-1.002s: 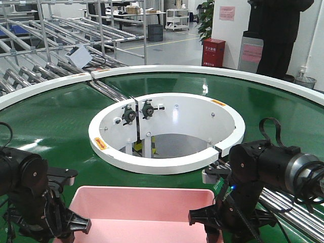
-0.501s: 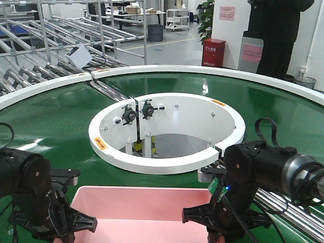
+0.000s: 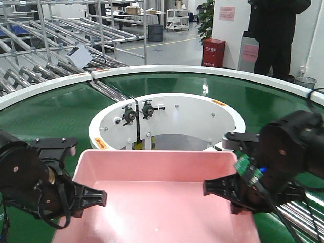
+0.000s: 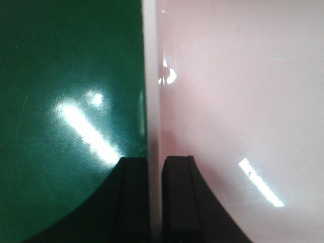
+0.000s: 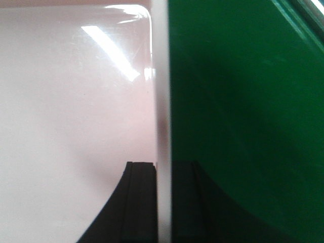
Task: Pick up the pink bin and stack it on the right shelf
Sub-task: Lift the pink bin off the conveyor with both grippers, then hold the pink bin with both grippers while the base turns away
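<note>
The pink bin (image 3: 157, 197) is held up above the green belt (image 3: 50, 111), its open inside facing the front camera. My left gripper (image 3: 93, 197) is shut on the bin's left wall; the left wrist view shows the wall's rim (image 4: 152, 76) pinched between the black fingers (image 4: 132, 192). My right gripper (image 3: 215, 187) is shut on the bin's right wall; the right wrist view shows the rim (image 5: 162, 76) between its fingers (image 5: 140, 197). The right shelf is out of view.
A white ring (image 3: 167, 164) around a round opening sits in the green belt just beyond the bin. Metal roller rails (image 3: 298, 217) run at lower right. Roller racks (image 3: 61, 45) stand at back left. A person (image 3: 278, 35) stands at back right.
Both arms have risen with the pink bin. The bin now sits higher and larger in view, covering the near part of the white ring. The right arm has moved right.
</note>
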Robot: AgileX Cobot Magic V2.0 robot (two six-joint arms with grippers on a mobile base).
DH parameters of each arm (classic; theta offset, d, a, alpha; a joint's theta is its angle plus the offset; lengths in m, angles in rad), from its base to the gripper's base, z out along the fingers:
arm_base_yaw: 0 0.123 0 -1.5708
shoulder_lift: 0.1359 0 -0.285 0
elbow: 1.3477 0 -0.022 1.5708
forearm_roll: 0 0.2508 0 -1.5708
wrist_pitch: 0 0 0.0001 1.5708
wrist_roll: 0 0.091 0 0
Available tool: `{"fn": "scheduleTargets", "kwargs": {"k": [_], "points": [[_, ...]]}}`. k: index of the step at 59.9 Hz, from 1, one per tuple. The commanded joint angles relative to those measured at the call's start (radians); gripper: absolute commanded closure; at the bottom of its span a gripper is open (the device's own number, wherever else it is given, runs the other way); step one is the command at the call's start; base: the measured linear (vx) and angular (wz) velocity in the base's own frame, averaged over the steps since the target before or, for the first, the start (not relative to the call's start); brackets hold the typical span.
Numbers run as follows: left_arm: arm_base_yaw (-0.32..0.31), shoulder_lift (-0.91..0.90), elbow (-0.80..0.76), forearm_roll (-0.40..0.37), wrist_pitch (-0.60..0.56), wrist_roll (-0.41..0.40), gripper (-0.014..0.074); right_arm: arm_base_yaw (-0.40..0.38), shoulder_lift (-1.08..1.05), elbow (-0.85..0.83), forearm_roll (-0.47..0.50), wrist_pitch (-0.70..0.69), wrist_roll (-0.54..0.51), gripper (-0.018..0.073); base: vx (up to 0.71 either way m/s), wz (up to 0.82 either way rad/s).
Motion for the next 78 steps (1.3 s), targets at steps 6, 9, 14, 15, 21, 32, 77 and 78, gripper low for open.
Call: {"fn": "scheduleTargets", "kwargs": {"k": [6,9,14,15,21,32,77,78], "points": [[-0.132,-0.137,0.046,0.229,0.018,-0.239,0.0537,0.05,-0.176,0.118,-0.18,-0.061,0.088,0.0561,0.0,0.0],[-0.166,-0.163,0.076,0.256,0.019,-0.279,0.0537,0.065,-0.204,0.148,-0.201,-0.068,0.111,0.0561,0.0,0.0],[-0.196,-0.198,0.113,0.286,0.02,-0.33,0.0537,0.088,-0.241,0.177,-0.227,-0.097,0.112,0.0559,0.0,0.0],[-0.199,-0.203,0.117,0.288,0.02,-0.336,0.0537,0.091,-0.244,0.18,-0.229,-0.103,0.112,0.0559,0.0,0.0],[-0.205,-0.215,0.117,0.294,0.023,-0.339,0.0537,0.095,-0.259,0.181,-0.23,-0.131,0.112,0.0559,0.0,0.0],[-0.203,-0.215,0.117,0.294,0.027,-0.339,0.0537,0.095,-0.259,0.181,-0.23,-0.103,0.112,0.0559,0.0,0.0],[-0.203,-0.215,0.117,0.294,0.027,-0.339,0.0537,0.095,-0.259,0.181,-0.23,-0.102,0.112,0.0559,0.0,-0.01],[-0.203,-0.215,0.117,0.294,0.027,-0.339,0.0537,0.095,-0.259,0.181,-0.23,-0.102,0.112,0.0559,-0.04,-0.09]]}}
